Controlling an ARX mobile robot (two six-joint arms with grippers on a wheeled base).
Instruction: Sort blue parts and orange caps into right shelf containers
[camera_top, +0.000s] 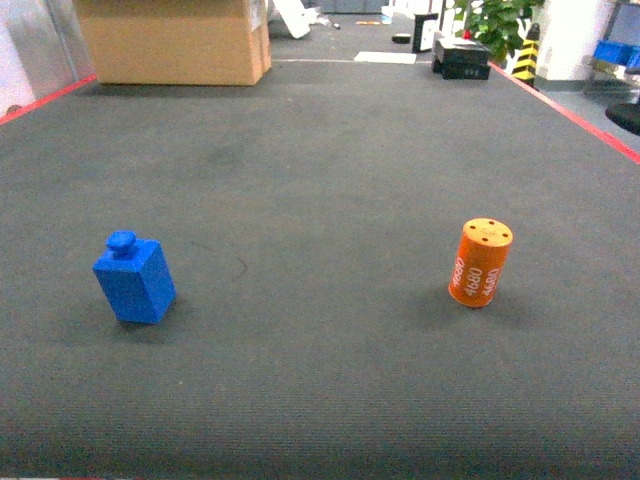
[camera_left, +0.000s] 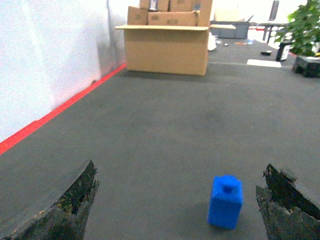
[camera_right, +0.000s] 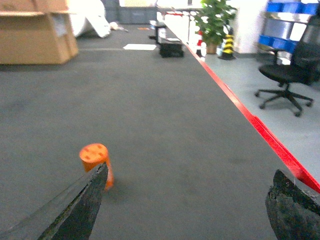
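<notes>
A blue part, a small block with a knob on top, stands on the dark floor mat at the left. An orange cap printed "4680" stands upright at the right. Neither gripper shows in the head view. My left gripper is open and high over the mat, and the blue part stands just ahead, close to its right finger. My right gripper is open with nothing between its jaws. The orange cap is partly hidden behind its left finger. Blue shelf containers show far off at the upper right.
A big cardboard box stands at the far left and a black case and a plant at the far right. Red tape edges the mat. A black office chair stands beyond it. A white wall runs along the left.
</notes>
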